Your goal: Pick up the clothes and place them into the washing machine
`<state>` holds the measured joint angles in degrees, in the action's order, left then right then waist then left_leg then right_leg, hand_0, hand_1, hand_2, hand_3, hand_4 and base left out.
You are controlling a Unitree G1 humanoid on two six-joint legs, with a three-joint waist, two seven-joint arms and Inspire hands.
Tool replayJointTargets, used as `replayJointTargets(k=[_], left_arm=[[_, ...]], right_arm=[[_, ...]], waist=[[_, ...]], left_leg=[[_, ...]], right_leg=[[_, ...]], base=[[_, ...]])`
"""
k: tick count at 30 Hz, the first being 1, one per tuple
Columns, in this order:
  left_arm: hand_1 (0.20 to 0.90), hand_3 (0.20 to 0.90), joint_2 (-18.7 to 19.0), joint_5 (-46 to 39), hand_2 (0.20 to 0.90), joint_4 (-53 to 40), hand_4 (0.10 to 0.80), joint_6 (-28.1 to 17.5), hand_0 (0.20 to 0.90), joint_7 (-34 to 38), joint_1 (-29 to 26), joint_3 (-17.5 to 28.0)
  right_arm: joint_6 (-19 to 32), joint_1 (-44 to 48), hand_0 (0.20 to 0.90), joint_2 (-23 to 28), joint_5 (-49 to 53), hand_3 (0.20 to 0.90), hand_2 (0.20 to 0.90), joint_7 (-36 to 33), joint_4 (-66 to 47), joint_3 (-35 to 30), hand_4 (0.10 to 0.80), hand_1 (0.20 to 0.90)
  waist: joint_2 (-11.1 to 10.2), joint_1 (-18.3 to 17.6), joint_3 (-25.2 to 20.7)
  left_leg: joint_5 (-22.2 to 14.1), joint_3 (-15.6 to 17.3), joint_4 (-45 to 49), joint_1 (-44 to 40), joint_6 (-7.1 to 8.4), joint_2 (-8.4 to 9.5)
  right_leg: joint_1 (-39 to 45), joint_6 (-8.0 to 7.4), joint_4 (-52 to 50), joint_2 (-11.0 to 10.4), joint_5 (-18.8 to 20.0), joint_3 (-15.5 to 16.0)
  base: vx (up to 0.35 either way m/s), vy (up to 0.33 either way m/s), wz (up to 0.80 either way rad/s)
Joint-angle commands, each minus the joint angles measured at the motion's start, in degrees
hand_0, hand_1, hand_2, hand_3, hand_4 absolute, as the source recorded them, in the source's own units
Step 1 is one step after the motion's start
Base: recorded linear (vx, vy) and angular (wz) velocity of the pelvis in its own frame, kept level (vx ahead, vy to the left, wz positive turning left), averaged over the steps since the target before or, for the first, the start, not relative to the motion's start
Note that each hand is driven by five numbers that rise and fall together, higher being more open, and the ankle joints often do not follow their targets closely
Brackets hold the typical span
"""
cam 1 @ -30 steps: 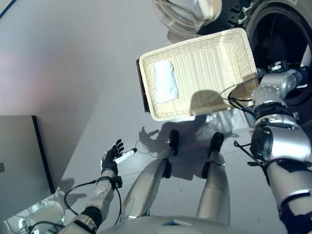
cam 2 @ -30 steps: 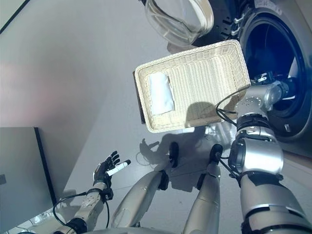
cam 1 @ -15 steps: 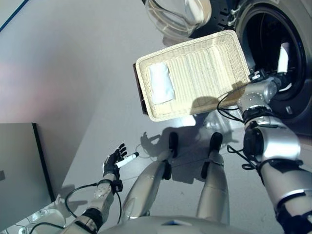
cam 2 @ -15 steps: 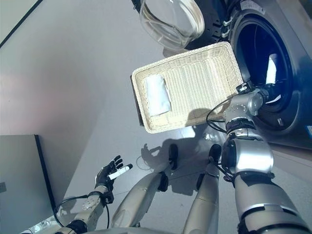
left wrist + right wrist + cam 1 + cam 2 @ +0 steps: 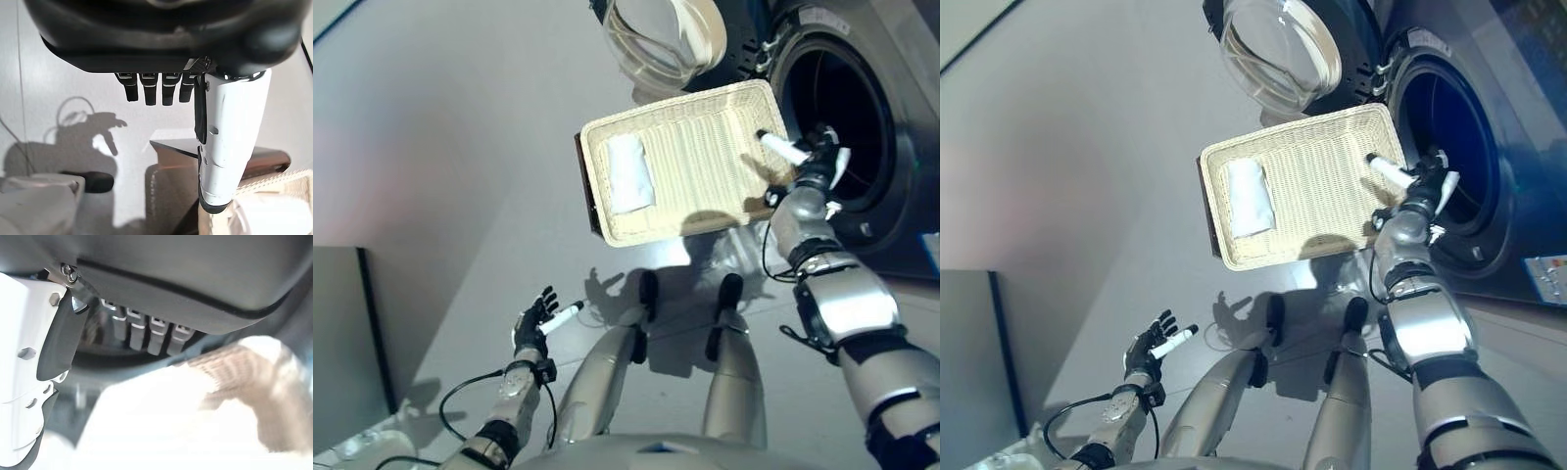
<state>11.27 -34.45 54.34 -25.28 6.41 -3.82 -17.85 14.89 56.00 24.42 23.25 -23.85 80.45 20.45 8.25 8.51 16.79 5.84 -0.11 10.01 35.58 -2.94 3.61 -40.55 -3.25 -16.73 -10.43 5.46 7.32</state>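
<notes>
Fingers of right hand [image 5: 811, 162] spread, empty, between wicker basket [image 5: 705, 171] (one cloth [image 5: 626, 174] inside) and washing machine [image 5: 862, 137].

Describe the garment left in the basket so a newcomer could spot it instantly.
Find the washing machine's open drum; the cream wicker basket sits beside it. At the basket's end away from the drum lies a small folded white cloth, smooth against ribbed weave, the only item inside.

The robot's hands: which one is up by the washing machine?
The right hand, raised beside the washing machine opening, at the basket's edge. The left hand hangs low over the floor, far away.
</notes>
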Motion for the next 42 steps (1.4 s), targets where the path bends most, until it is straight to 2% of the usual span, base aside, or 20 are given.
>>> replayJointTargets(k=[1,2,9,14,19,23,31,35,36,37,38,42], left_arm=[[0.9,0.9,4.44,0.97,0.9,-4.22,0.8,-3.73,0.9,1.58,1.51,3.95],[0.9,0.9,4.9,1.6,0.9,-4.31,0.8,-3.75,0.9,1.77,1.57,4.31],[0.9,0.9,7.33,4.44,0.9,-7.85,0.8,-3.87,0.9,3.33,0.88,6.24],[0.9,0.9,9.4,5.95,0.9,-12.73,0.8,-4.37,0.9,4.51,0.31,8.17],[0.9,0.9,10.23,6.48,0.9,-16.1,0.8,-4.74,0.9,4.89,0.2,9.25],[0.9,0.9,10.69,6.82,0.9,-19.3,0.8,-4.84,0.9,5.13,0.12,9.67],[0.9,0.9,9.82,8.63,0.9,-23.02,0.8,-4.12,0.9,6.29,-2.08,7.13],[0.9,0.9,9.01,9.61,0.9,-22.76,0.8,-3.6,0.9,7.2,-2.59,5.86],[0.9,0.9,8.95,9.91,0.9,-22.87,0.8,-3.4,0.9,7.51,-2.63,5.58],[0.9,0.9,8.83,10.05,0.9,-22.68,0.8,-3.35,0.9,7.67,-2.61,5.29],[0.9,0.9,8.57,9.97,0.9,-22.5,0.8,-3.42,0.9,7.9,-2.68,4.93],[0.9,0.9,8.06,10.25,0.9,-21.63,0.8,-3.32,0.9,8.36,-2.43,3.76]], right_arm=[[0.96,3.05,0.9,0.2,-6.61,0.9,0.9,-2.05,-3.02,2.1,0.8,0.9],[0.73,2.79,0.9,-0.58,-8.1,0.9,0.9,-2.71,-2.71,2.68,0.8,0.9],[0.38,3.23,0.9,-4.23,-8.07,0.9,0.9,-3.94,-0.02,2.02,0.8,0.9],[0.24,4.47,0.9,-5.65,-6.92,0.9,0.9,-4.81,1.78,1.37,0.8,0.9],[-0.26,6.26,0.9,-5.75,-6.87,0.9,0.9,-4.88,3.33,1.56,0.8,0.9],[-0.77,8.86,0.9,-4.83,-7.08,0.9,0.9,-5.47,4.06,1.98,0.8,0.9],[-5.89,16.66,0.9,0.22,-13.03,0.9,0.9,-6.95,9.1,5.13,0.8,0.9],[-7.72,18.28,0.9,0.86,-15.35,0.9,0.9,-7.94,10.45,5.46,0.8,0.9],[-8.12,18.65,0.598,0.71,-15.94,0.598,0.598,-7.91,10.77,5.68,0.584,0.598],[-8.31,18.95,0.362,0.63,-16.17,0.362,0.362,-8.01,10.99,5.65,0.416,0.362],[-8.33,19.06,0.2,0.6,-16.77,0.2,0.2,-8.46,10.97,5.85,0.3,0.2],[-8.77,19.32,0.2,1.09,-17.79,0.2,0.2,-8.34,11.21,6.13,0.3,0.2]], waist=[[-1.44,2.42,2.48],[-2.18,2.7,2.42],[-3.83,5.7,3.66],[-4.16,8.11,4.45],[-4.13,9.68,4.9],[-3.67,11.01,5.83],[0.1,14.48,8.59],[1.14,15.32,9.07],[1.33,15.44,9.21],[1.55,15.44,9.35],[1.79,15.39,9.53],[2.15,15.14,9.63]], left_leg=[[-0.68,-2.47,2.02,4.31,5.71,-1.33],[-2.52,-3.15,2.39,3.67,6.04,-1.21],[-2.66,-6.12,4.93,5.82,6.24,-0.28],[-3.08,-7.64,7.39,8.47,6.32,0.61],[-3.79,-8.6,9.34,10.63,6.24,1.3],[-4.1,-9.14,10.69,12.41,5.99,1.87],[-4.34,-9.92,13.65,18.37,6.18,4.52],[-4.53,-9.63,14.44,20.57,5.98,4.84],[-4.51,-9.6,14.46,20.94,5.95,4.94],[-4.51,-9.51,14.47,21.22,5.91,4.98],[-4.49,-9.4,14.6,21.61,5.87,5.05],[-4.31,-9.02,14.49,22.0,5.82,5.12]], right_leg=[[3.64,0.31,-0.91,0.64,-5.0,3.21],[4.37,-0.12,-1.64,0.55,-7.09,3.29],[4.51,0.15,-4.89,-0.64,-9.11,7.21],[3.72,0.41,-7.97,-1.41,-10.97,9.68],[2.18,0.5,-10.58,-2.02,-12.37,10.68],[0.9,0.59,-12.82,-2.46,-13.38,11.11],[-4.79,0.8,-20.32,-5.72,-16.92,13.03],[-7.01,0.91,-21.79,-6.56,-17.49,12.81],[-7.34,0.91,-21.97,-6.7,-17.53,12.88],[-7.77,0.83,-22.2,-6.82,-17.51,12.69],[-8.3,0.78,-22.52,-6.99,-17.53,12.46],[-8.69,0.72,-22.37,-7.12,-17.38,12.09]], base=[[0.102,-0.102,0.29],[0.107,-0.098,0.22],[0.019,-0.068,0.29],[0.007,-0.022,0.52],[0.019,0.008,0.36],[0.021,0.017,0.09],[0.028,0.041,0.31],[0.016,0.037,0.05],[0.018,0.031,-0.03],[0.011,0.035,0.02],[0.008,0.037,0.02],[0.011,0.018,-0.03]])
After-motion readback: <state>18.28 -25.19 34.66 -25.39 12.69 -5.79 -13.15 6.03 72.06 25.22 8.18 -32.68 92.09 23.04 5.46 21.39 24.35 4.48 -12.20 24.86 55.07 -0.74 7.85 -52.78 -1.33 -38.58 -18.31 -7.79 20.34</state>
